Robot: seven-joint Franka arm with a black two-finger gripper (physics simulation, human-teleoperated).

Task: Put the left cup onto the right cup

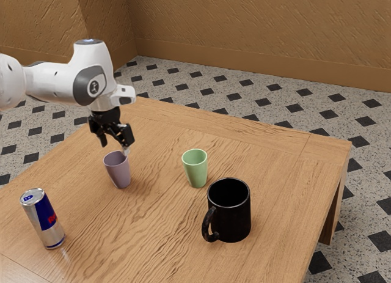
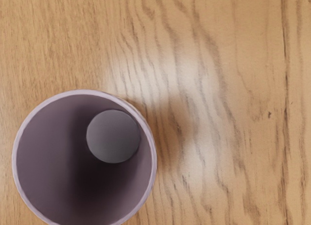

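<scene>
A mauve cup [image 1: 117, 170] stands upright on the wooden table [image 1: 269, 173], toward the exterior view's left. To its right stands a light green cup [image 1: 195, 167], also upright. My black gripper [image 1: 116, 148] hangs just above the mauve cup's rim, open, with one fingertip [image 1: 126, 150] at the rim's far right side and nothing held. In the wrist view I look straight down into the mauve cup [image 2: 58, 176], seeing its round rim and flat bottom, with bare wood beside it.
A black mug [image 1: 230, 209] with a handle stands in front of the green cup. A blue and silver drink can [image 1: 43, 218] stands near the table's front left. The table's right edge drops to a tiled floor [image 1: 366, 191].
</scene>
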